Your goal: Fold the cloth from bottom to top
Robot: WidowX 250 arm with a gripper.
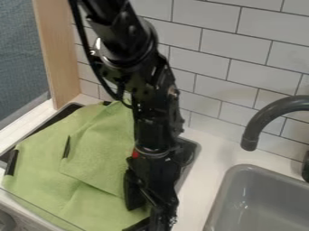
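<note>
The green cloth [45, 180] lies spread over a dark tray-like surface [192, 148] at the left and lower middle of the camera view. Part of it forms a folded layer [102, 155] on top, with one corner at the upper middle. The black gripper [154, 180] hangs over the cloth's right side, low in the view. The arm above it hides the cloth's upper right part. Whether any cloth is held cannot be made out.
To the right, a grey sink basin [265, 200] is set into the white counter [202, 180], below a dark curved faucet [259, 122]. White tiles [205, 58] form the back wall. A wooden post [63, 49] stands at the upper left.
</note>
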